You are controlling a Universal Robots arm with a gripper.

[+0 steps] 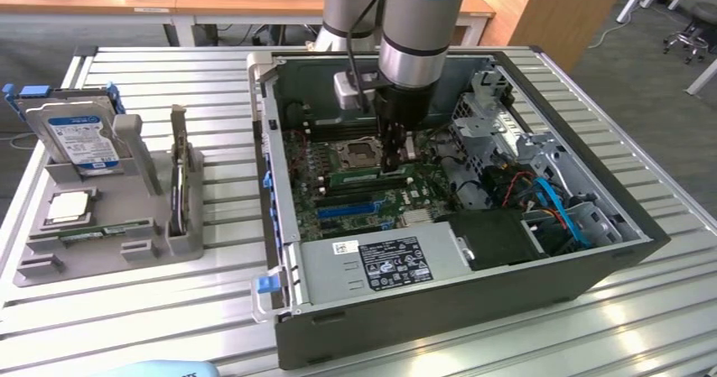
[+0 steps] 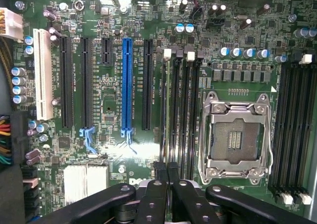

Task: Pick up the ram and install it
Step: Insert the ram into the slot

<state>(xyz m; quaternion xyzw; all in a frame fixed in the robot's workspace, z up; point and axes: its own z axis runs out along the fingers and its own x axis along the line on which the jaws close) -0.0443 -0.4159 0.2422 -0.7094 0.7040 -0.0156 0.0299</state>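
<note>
The ram (image 1: 356,178) is a thin green stick standing on edge in a memory slot just beside the empty CPU socket (image 1: 361,152) inside the open computer case. My gripper (image 1: 395,165) reaches straight down into the case and is shut on the stick's end nearest the exterior view's right. In the wrist view my gripper (image 2: 167,170) has both black fingers pressed close together, in line with the ram (image 2: 164,110), which is seen edge-on along the slot nearest the expansion slots. The CPU socket (image 2: 237,135) lies beside the bank of slots.
A grey holder tray (image 1: 146,201) at the exterior view's left carries a hard drive (image 1: 81,138), a silver processor chip (image 1: 70,207) and another green stick (image 1: 107,230). Inside the case (image 1: 448,310) are a power supply (image 1: 387,264), a drive cage (image 1: 499,133) and blue cables (image 1: 560,209).
</note>
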